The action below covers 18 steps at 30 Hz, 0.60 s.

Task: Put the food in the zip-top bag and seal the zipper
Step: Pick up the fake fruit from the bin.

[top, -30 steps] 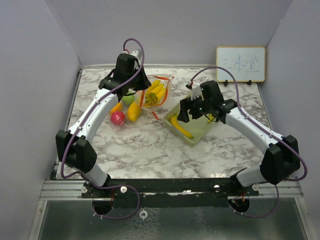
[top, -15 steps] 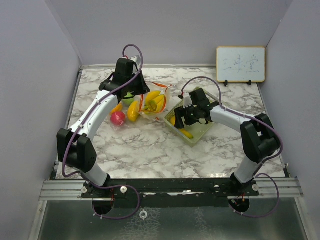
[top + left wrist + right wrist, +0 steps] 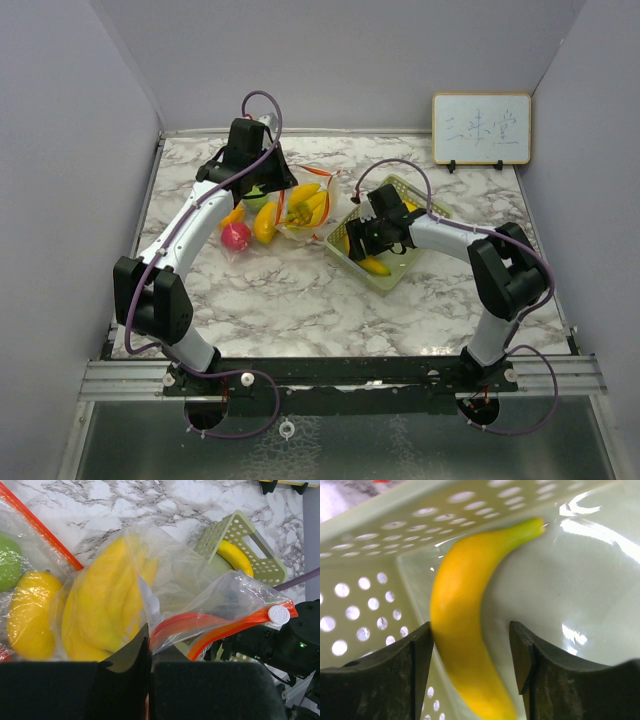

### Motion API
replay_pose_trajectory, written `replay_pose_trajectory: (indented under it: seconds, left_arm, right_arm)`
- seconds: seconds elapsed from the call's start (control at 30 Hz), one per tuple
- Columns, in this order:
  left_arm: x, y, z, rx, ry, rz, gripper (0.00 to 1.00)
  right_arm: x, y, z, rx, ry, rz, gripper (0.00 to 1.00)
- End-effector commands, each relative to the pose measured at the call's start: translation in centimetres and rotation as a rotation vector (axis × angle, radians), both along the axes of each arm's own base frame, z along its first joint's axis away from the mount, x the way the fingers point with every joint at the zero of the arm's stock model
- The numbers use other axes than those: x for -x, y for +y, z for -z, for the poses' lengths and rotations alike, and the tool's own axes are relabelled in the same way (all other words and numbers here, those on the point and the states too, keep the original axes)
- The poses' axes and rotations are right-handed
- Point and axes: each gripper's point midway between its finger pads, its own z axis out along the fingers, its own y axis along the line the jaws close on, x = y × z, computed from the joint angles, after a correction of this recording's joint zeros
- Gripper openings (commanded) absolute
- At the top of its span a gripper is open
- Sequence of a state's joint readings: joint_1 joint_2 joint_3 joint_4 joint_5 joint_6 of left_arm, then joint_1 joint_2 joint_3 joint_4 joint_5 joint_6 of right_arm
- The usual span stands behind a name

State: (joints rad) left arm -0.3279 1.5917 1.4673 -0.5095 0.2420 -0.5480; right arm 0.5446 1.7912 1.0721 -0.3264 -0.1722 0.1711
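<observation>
While my left gripper pinches the bag, my spread right gripper straddles the banana crosswise.

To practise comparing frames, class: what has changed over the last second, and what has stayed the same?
The right tool moved left and dropped into the green tray. Its jaws narrowed around the banana lying there but have not yet clamped it. The left tool stayed shut on the zip-top bag, and the bagged fruit beside the bag kept its place.
</observation>
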Motion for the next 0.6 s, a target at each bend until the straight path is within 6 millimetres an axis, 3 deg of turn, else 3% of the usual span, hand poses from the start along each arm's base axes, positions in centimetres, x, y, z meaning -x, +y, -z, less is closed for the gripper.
replay_pose_trajectory:
  seconds: [0.0,0.13,0.27,0.4,0.57]
  left_arm:
    - [0.2,0.0,-1.9,0.046,-0.043,0.007,0.0]
    - [0.3,0.1,-2.0,0.055,-0.043,0.007,0.0]
    - [0.4,0.0,-2.1,0.067,-0.046,0.014,0.0]
    - [0.6,-0.3,-2.3,0.082,-0.048,0.022,0.0]
    - [1.0,-0.8,-2.6,0.126,-0.042,0.033,0.0]
  right_arm:
    - [-0.7,-3.6,0.6,0.179,-0.025,0.145,0.26]
    - [-2.2,-3.4,-4.0,0.139,-0.123,0.171,0.13]
    - [-2.7,-1.3,-11.7,-0.02,-0.245,0.115,0.11]
    - [0.0,3.6,-20.6,-0.351,-0.367,-0.15,0.12]
    - [2.7,7.5,-27.7,-0.671,-0.416,-0.326,0.13]
